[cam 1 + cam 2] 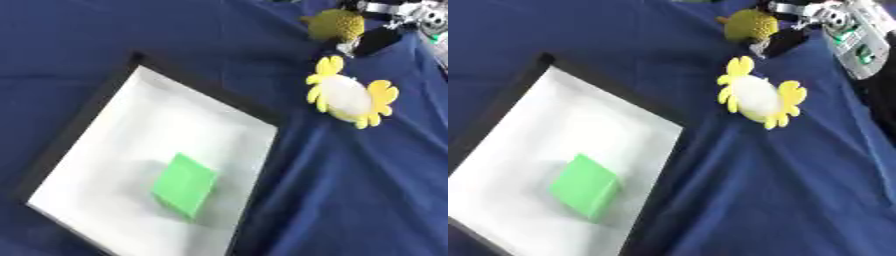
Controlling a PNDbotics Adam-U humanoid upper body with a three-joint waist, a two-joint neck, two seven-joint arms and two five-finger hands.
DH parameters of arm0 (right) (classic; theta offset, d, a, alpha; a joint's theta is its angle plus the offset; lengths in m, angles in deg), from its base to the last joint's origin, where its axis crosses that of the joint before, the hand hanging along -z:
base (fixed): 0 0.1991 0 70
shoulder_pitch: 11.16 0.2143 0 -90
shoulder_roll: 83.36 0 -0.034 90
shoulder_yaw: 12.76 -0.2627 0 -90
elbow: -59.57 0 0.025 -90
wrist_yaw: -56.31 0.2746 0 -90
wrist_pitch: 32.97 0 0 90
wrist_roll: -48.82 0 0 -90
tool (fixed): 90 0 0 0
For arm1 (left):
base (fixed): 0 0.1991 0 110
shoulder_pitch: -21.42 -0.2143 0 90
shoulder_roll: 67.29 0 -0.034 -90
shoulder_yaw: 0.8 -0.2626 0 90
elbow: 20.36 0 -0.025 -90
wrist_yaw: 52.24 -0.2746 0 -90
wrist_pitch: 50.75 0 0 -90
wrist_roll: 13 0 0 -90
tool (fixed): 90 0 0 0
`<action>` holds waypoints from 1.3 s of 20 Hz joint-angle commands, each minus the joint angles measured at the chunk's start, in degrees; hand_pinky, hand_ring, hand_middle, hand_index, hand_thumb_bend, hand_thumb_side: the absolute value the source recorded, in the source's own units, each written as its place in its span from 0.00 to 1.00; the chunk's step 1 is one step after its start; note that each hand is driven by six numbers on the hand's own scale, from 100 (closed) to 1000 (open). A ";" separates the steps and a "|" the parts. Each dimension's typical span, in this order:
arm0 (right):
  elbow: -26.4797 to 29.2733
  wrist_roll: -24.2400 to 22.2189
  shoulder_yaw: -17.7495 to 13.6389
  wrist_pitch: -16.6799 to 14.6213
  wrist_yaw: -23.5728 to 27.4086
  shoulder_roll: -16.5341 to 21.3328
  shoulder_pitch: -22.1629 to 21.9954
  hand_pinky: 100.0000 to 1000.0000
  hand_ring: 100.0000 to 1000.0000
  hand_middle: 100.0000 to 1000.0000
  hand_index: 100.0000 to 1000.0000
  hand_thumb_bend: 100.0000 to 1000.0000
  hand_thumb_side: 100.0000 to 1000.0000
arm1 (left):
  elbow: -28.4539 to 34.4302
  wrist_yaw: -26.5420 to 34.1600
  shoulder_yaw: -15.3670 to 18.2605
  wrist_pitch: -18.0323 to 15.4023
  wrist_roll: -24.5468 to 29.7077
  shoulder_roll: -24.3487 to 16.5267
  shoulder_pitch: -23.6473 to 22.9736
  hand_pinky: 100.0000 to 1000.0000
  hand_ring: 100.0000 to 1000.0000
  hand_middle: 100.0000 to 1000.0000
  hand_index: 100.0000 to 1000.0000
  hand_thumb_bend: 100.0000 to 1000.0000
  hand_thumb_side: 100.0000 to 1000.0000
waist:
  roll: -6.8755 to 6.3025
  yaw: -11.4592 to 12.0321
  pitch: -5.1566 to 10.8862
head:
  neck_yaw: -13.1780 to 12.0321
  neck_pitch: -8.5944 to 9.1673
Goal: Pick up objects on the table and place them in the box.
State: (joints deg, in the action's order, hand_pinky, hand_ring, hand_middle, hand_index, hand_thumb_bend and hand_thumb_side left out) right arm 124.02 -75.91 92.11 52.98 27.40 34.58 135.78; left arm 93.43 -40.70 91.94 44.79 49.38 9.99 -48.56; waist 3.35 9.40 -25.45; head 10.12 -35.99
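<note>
A white box [114, 125] with a dark rim lies askew on the blue tabletop [350, 190], and a green block [185, 186] rests inside it. To its right lies a yellow-and-white toy [350, 98]. Near the top edge, the right robot hand [385, 22] is touching a round, bumpy yellow object [335, 24].

Soft, creased blue cloth [367, 190] drapes the desk; the box [131, 145] looks smooth and matt white inside; the far yellow ball [751, 25] looks rough.

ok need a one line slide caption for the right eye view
Right hand reaches the bumpy yellow-green ball at the far edge; yellow-and-white crab toy waits on blue cloth, green block already in the box.
</note>
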 commanded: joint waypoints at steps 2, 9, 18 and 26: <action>0.47 -2.24 -0.52 -0.38 1.58 2.71 0.97 0.87 0.98 1.00 0.94 0.00 0.34 | 0.81 -0.20 0.69 0.28 0.06 -1.14 0.00 0.88 0.79 0.72 0.85 0.16 0.74 | -0.68 -0.20 4.91 | -0.08 -0.32; 0.35 -6.93 -0.40 -1.18 4.81 3.26 0.34 0.90 1.00 1.00 0.99 0.00 0.40 | 0.81 -0.31 0.72 0.50 0.04 -1.11 -0.07 0.88 0.79 0.71 0.85 0.16 0.74 | -0.53 -0.21 4.80 | 1.94 -0.67; 0.33 -4.76 -1.00 0.02 5.24 3.27 0.52 0.87 0.98 0.97 0.90 0.00 0.27 | 0.81 -0.36 0.69 0.69 0.17 -1.11 -0.14 0.88 0.79 0.71 0.86 0.16 0.74 | -0.52 -0.21 4.65 | 2.21 -0.46; 3.74 9.72 -2.22 2.36 3.71 4.26 1.05 0.80 0.83 0.68 0.64 0.00 0.19 | 0.81 -0.66 0.73 0.71 0.23 -0.97 -0.43 0.88 0.79 0.71 0.86 0.16 0.75 | -0.57 -0.46 5.34 | 1.58 -0.87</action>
State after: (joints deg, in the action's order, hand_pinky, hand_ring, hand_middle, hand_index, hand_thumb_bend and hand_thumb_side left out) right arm 126.17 -68.61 90.99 54.98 31.37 36.01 135.62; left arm 93.43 -41.05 91.94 45.40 49.64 9.99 -49.08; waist 3.35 8.99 -25.45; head 11.86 -36.64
